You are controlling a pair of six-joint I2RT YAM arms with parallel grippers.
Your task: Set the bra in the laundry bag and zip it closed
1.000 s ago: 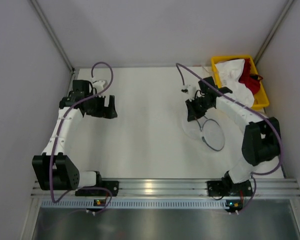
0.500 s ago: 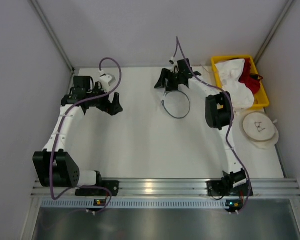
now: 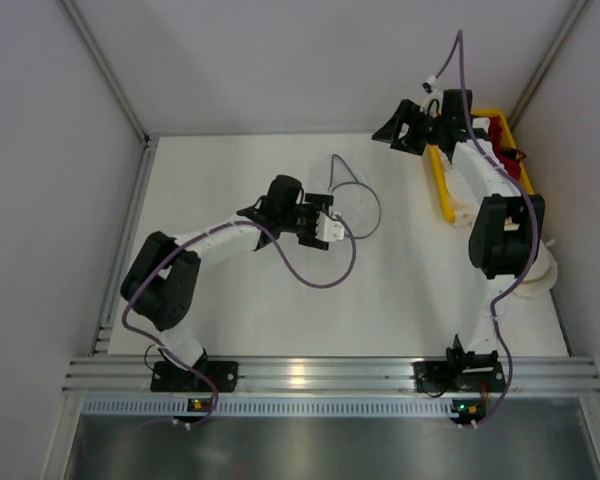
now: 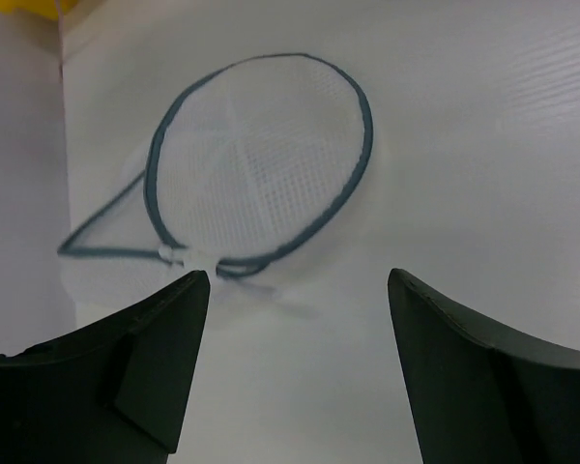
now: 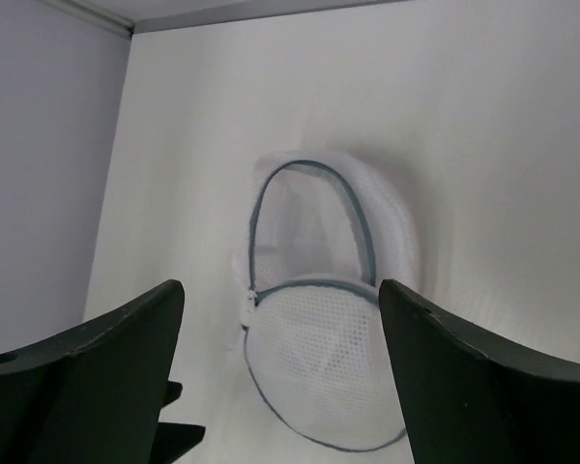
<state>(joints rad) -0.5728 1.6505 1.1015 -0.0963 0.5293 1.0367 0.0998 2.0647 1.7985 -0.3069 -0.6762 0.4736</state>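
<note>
Your left hand (image 4: 295, 290) was spread wide and empty, just short of the laundry bag (image 4: 261, 164), which lay on the worktop (image 4: 483, 116). Your right hand (image 3: 400, 130), beside the yellow bin (image 3: 438, 178), was likewise wide and empty.

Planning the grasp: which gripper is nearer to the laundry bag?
Left. The left gripper sits beside the laundry bag; the right gripper is farther off, by the yellow bin.

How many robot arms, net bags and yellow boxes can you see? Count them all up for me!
Robot arms: 2, the left arm and the right arm
Net bags: 1, the laundry bag
Yellow boxes: 1, the yellow bin
Total: 4
</note>
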